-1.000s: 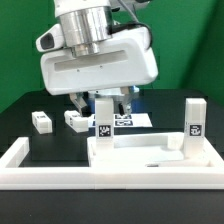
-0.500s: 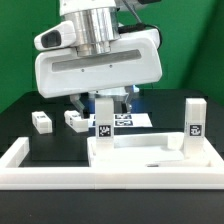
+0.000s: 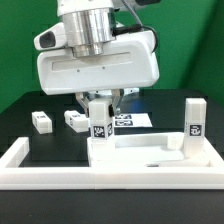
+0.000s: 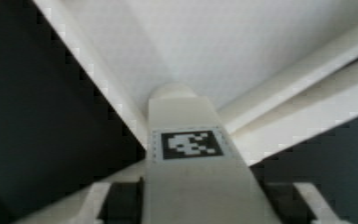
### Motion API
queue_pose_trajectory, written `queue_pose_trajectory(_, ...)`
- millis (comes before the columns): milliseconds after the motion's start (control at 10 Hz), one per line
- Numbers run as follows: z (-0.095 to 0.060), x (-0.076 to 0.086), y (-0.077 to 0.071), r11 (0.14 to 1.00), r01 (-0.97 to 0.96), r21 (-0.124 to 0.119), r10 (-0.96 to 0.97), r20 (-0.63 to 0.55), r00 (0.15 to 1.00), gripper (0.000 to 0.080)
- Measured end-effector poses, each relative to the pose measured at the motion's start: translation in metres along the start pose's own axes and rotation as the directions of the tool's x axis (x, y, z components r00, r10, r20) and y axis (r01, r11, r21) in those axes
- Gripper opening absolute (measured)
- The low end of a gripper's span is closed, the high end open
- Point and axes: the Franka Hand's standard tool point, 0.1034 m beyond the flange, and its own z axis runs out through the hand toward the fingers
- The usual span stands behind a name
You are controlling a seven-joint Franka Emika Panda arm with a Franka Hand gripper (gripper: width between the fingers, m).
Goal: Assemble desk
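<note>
The white tabletop (image 3: 150,152) lies flat with its rim up. One leg (image 3: 193,122) stands upright at its corner on the exterior view's right. My gripper (image 3: 98,104) is shut on a second upright leg (image 3: 97,127) at the corner on the exterior view's left. In the wrist view this tagged leg (image 4: 194,150) fills the space between my fingers (image 4: 115,203), with the tabletop rim (image 4: 282,60) beyond it. Two more legs (image 3: 41,121) (image 3: 75,119) lie loose on the black table behind.
A low white barrier wall (image 3: 20,160) runs along the front and the exterior view's left. The marker board (image 3: 132,119) lies flat behind the tabletop. My gripper body hides the space above the held leg.
The held leg has shifted a little to the exterior view's left with my gripper, and the gripper body has turned slightly. The other parts have not moved.
</note>
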Motion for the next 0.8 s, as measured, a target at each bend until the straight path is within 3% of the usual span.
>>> queue_pose_trajectory(200,0.0010,-0.0003,-0.0023,0.941,-0.338,0.012,0.338,0.010,0.941,0.0300)
queue_pose_trajectory(300,0.0015,-0.0006,-0.0033,0.867,-0.497,0.024,0.497,0.026,0.868,0.0300)
queue_pose_trajectory(500,0.0028,-0.0010,-0.0029,0.648,-0.758,0.076,0.753,0.082,0.653,0.0300)
queue_pose_trajectory(700,0.0036,-0.0049,-0.0069,0.596,-0.800,0.064,0.795,0.093,0.600,0.0300)
queue_pose_trajectory(800,0.0043,-0.0051,-0.0066,0.614,-0.787,0.065,0.781,0.092,0.617,0.0411)
